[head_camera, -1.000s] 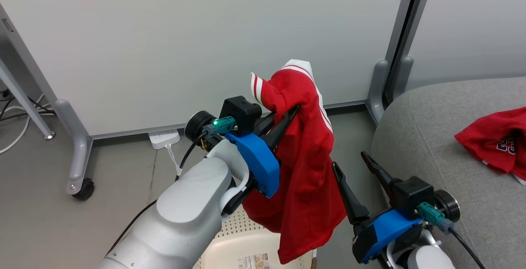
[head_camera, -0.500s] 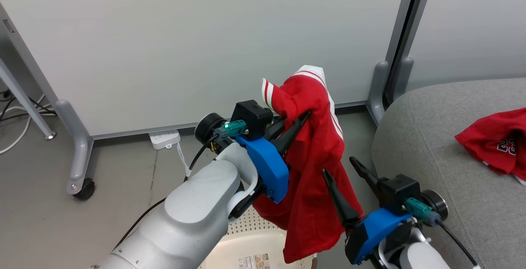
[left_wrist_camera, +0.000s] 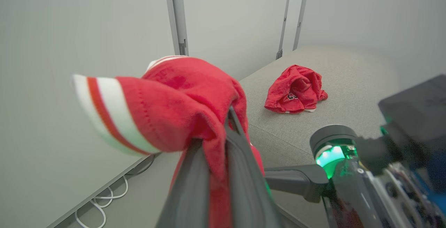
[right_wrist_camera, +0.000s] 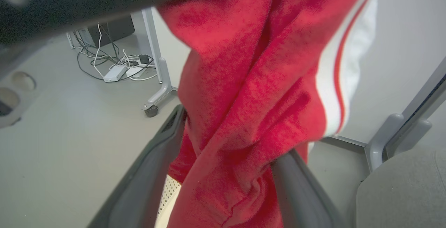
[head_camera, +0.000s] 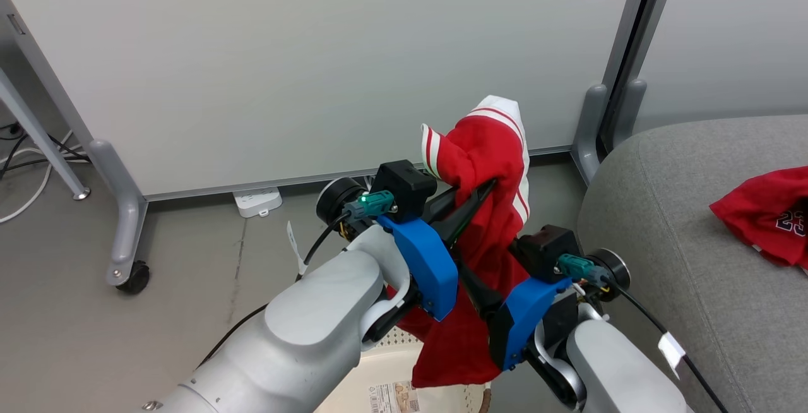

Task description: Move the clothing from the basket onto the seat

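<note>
Soft red jersey-cloth clothing (head_camera: pixel 495 167), coarse matt grey fabric seat (head_camera: pixel 669 242), perforated, seemingly plastic basket (head_camera: pixel 404 369)

Basket (head_camera: pixel 374 372) mostly beyond bottom edge.

red white-striped garment (head_camera: pixel 486 148), grey sofa (head_camera: pixel 694 242), cream basket (head_camera: pixel 385 369)

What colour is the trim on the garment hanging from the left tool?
White with a red stripe, on the red garment; clearest in the left wrist view.
</note>
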Available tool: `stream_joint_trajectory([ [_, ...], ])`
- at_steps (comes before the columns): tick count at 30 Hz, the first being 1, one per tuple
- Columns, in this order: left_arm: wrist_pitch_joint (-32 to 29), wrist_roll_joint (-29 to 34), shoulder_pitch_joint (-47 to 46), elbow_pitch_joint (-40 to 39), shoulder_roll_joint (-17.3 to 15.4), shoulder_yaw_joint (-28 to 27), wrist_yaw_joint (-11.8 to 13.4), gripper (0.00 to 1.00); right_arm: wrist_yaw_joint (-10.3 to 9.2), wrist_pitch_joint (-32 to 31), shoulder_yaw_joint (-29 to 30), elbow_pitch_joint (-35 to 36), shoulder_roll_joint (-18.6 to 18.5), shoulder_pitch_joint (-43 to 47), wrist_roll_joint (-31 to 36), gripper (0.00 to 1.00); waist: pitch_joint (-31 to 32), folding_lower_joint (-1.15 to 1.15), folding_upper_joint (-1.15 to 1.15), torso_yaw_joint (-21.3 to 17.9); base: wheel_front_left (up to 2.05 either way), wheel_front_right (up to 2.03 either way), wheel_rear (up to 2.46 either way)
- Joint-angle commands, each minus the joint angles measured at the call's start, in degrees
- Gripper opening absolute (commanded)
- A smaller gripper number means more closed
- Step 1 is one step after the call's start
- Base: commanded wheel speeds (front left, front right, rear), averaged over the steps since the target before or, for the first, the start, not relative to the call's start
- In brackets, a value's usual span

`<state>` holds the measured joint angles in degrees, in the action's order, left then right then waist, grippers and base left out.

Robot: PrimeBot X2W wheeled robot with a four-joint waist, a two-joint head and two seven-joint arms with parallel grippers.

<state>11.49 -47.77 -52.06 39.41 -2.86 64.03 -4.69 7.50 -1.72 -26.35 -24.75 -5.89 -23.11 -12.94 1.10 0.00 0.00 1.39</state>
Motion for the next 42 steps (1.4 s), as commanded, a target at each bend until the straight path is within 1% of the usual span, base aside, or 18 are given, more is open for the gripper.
stream_joint_trajectory([
  [1,0.5,-0.6,-1.1,0.0,-0.1,0.6,0.4,0.00,-0.02,0.9,-0.9,-2.4,0.5,-2.8,-0.3,1.00,-0.1,0.00,0.00,0.0,0.00,0.00,0.00],
  [4,0.5,-1.2,-1.4,0.3,-0.1,1.6,0.3,0.00,-0.02,2.0,-1.3,-6.9,1.4,-5.6,0.4,1.00,-0.1,0.00,0.00,-0.1,0.00,0.00,0.00],
  [5,0.5,-1.5,-1.5,0.4,-0.1,1.9,0.4,0.00,-0.02,2.1,-1.8,-8.4,1.7,-6.4,0.9,0.97,0.0,0.00,0.00,-0.2,0.00,0.00,0.00],
  [6,0.6,-1.7,-1.8,0.4,-0.1,2.1,0.4,0.00,-0.03,2.3,-1.8,-9.8,2.0,-7.2,1.4,0.97,0.0,0.00,0.00,-0.2,0.00,0.00,0.00],
  [7,0.6,-2.0,-2.0,0.5,-0.1,2.2,0.5,0.00,-0.02,2.7,-2.1,-10.9,2.2,-8.1,2.1,0.00,0.1,0.00,0.00,-0.2,0.00,0.00,0.00],
  [12,1.1,-3.2,-2.5,1.0,-0.1,3.0,0.7,0.00,-0.02,4.9,-2.1,-15.1,2.8,-9.9,3.3,0.00,0.4,0.00,0.00,-0.2,0.00,0.00,0.00],
  [16,1.6,-3.8,-2.8,1.3,-0.1,3.6,1.0,0.00,-0.02,6.3,-2.2,-17.2,3.0,-10.3,3.2,0.00,0.5,0.00,0.00,-0.4,0.00,0.00,0.00],
  [29,2.4,-5.6,-2.8,2.6,-0.1,5.3,1.0,0.00,-0.02,8.3,-3.7,-19.4,3.1,-11.0,0.8,0.00,0.5,0.00,0.00,-1.0,0.00,0.00,0.00],
  [42,3.0,-7.2,-3.4,3.5,-0.1,6.1,1.0,0.00,-0.03,8.8,-4.5,-20.7,3.1,-11.2,-0.3,0.00,0.8,0.00,0.00,-1.2,0.00,0.00,0.00],
])
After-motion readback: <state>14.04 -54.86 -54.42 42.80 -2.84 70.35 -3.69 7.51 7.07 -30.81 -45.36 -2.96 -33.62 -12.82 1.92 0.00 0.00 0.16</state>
